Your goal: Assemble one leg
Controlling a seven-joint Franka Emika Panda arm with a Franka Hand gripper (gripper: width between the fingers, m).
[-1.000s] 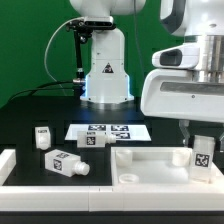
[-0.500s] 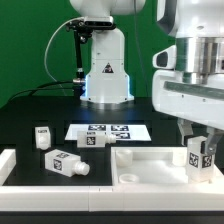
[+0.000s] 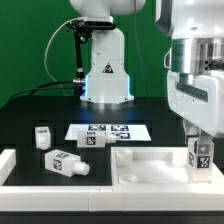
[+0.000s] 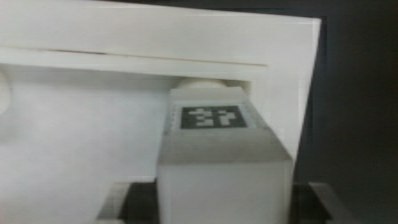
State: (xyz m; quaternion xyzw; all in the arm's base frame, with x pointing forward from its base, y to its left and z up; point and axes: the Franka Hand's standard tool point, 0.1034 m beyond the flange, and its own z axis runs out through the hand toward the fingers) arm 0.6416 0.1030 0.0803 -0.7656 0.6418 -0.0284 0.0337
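Observation:
My gripper [image 3: 201, 146] is shut on a leg [image 3: 201, 156], a white block with a black-and-white tag, held upright over the exterior view's right end of the large white rimmed panel [image 3: 150, 160]. In the wrist view the leg [image 4: 221, 150] runs out from between my fingers [image 4: 128, 200], its far end against the panel's [image 4: 107, 100] rim. Whether its peg sits in a hole is hidden. A second leg [image 3: 64, 162] lies on its side at the exterior view's left. A third leg [image 3: 42, 136] lies behind it.
The marker board [image 3: 108, 132] lies flat behind the panel. The robot base [image 3: 107, 70] stands at the back. A white rail [image 3: 8, 164] borders the exterior view's left front edge of the black table.
My gripper with the leg has moved slightly toward the exterior view's left at the panel's right end. The loose legs have not moved.

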